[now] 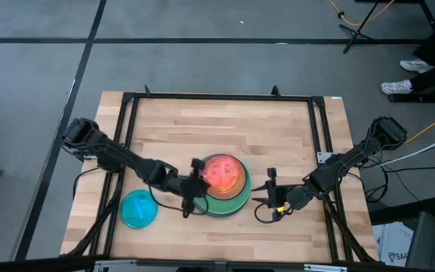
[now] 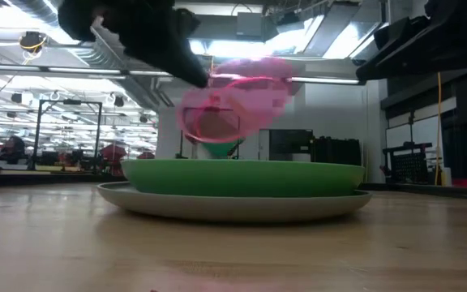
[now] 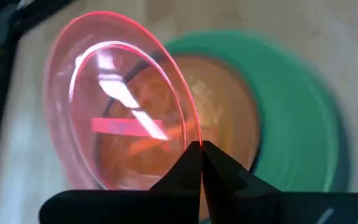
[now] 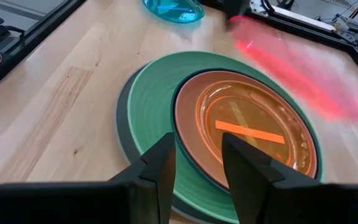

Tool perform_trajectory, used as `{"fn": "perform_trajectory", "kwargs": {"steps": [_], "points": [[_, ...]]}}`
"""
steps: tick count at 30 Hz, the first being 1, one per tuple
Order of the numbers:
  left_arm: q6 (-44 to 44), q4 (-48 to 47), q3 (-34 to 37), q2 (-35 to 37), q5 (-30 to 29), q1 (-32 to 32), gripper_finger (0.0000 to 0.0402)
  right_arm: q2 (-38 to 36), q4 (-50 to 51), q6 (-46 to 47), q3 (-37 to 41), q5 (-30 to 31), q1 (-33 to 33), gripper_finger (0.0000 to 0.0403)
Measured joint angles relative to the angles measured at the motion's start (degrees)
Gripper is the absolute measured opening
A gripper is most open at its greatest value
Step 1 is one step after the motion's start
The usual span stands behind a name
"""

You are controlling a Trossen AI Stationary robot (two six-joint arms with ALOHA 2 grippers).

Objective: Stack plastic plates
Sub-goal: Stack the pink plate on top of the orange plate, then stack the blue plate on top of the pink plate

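Note:
A stack of plates (image 1: 229, 198) stands at the table's middle, near the front. From the bottom it has a grey plate (image 4: 120, 134), a light green one (image 4: 151, 93), a dark teal rim (image 4: 176, 121) and an orange plate (image 4: 247, 121) on top. My left gripper (image 1: 197, 180) is shut on a translucent pink plate (image 1: 221, 172) above the stack. The pink plate also shows in the low view (image 2: 233, 101). A cyan plate (image 1: 138, 209) lies flat on the table to the stack's left. My right gripper (image 1: 269, 198) is open and empty just right of the stack. My left gripper pinches the pink plate's rim (image 3: 190, 127) between its two fingers, at the plate's edge toward the table's left. The fingers come from the table's left, slanting down. The plate is lifted clear of the stack and tilted, its far side higher.
A black metal frame (image 1: 131, 113) runs along the table's left, far and right edges. Bare wood lies behind the stack (image 1: 225, 128) and along the front edge.

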State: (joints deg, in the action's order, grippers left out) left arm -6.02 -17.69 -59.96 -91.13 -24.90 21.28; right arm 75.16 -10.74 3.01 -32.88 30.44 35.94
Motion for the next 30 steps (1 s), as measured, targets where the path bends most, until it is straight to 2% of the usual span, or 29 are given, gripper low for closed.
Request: {"fn": "perform_trajectory", "kwargs": {"steps": [4,13,20,24,30], "points": [[-1.82,4.88,0.09,-3.62,0.35,0.72,0.0,0.0,-0.18,0.04,0.02,0.02,0.02,0.0124],[-1.93,4.71,0.13,-8.63,-1.55,0.24,0.0003,0.0,-0.22,0.07,0.02,0.01,0.02,0.0124],[1.31,2.55,0.13,-8.65,-1.18,-0.72,0.0062,0.0,-0.2,0.92,0.02,0.0,0.02,0.0124],[5.8,-5.3,-2.71,-7.79,-0.03,0.35,0.0093,0.0,-0.2,1.5,0.02,0.0,0.02,0.0124],[20.31,-19.43,-8.89,-7.32,5.47,4.63,0.0102,0.0,-1.04,-0.51,0.02,0.55,0.02,0.0124]]}}
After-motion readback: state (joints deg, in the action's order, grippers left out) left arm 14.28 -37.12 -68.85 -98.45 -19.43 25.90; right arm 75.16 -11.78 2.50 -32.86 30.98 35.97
